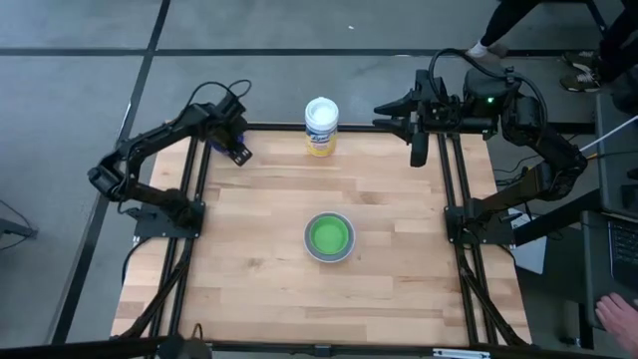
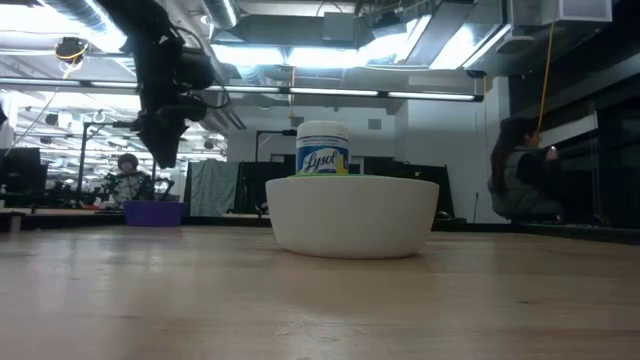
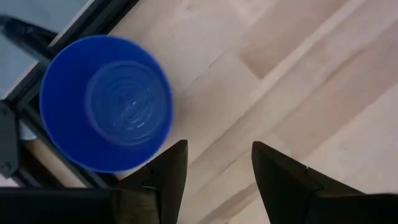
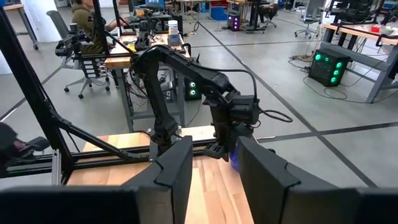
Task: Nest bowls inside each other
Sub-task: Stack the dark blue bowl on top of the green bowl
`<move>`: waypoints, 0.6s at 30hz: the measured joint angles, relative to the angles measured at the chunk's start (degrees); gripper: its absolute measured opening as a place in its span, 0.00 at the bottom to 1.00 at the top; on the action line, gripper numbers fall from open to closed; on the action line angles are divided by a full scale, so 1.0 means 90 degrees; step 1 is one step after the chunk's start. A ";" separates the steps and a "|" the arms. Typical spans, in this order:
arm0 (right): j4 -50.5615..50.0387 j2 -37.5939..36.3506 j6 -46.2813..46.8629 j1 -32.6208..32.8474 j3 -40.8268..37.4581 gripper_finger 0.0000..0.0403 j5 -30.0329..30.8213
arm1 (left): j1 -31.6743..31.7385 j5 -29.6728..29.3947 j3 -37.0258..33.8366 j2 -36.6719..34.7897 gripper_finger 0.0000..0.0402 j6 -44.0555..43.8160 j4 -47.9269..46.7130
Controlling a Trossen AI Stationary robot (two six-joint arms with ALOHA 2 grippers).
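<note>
A white bowl point(image 1: 329, 257) stands on its base mid-table with a green bowl point(image 1: 329, 235) nested in it; the low view shows only the white bowl's wall point(image 2: 352, 215). A dark blue bowl point(image 3: 106, 102) stands upright at the table's far left corner, also visible in the low view point(image 2: 155, 212). My left gripper point(image 3: 214, 168) hovers open above the wood just beside that bowl, pointing steeply down, and shows in the high view point(image 1: 239, 152). My right gripper point(image 4: 214, 168) waits open, raised high over the far right edge, also seen from above point(image 1: 387, 113).
A white canister with a yellow label point(image 1: 321, 127) stands at the far edge's middle. Black frame rails point(image 1: 191, 209) run along the table's left and right sides. Bare wood point(image 1: 259, 289) surrounds the stacked bowls. People sit beyond the table point(image 2: 520, 180).
</note>
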 joint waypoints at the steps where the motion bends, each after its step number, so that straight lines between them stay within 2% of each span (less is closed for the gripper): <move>1: 0.0013 0.0000 0.0041 0.0001 0.0000 0.32 0.0002 | 0.0100 0.0021 0.0000 0.0031 0.44 0.0029 0.0000; 9: 0.0424 0.0000 0.0322 -0.0002 0.0000 0.35 0.0002 | 0.0635 0.0424 0.0000 0.0476 0.44 0.0304 -0.0002; 18: 0.0708 0.0000 0.0495 -0.0002 0.0000 0.34 0.0003 | 0.0752 0.0465 0.0000 0.1015 0.44 0.0675 0.0036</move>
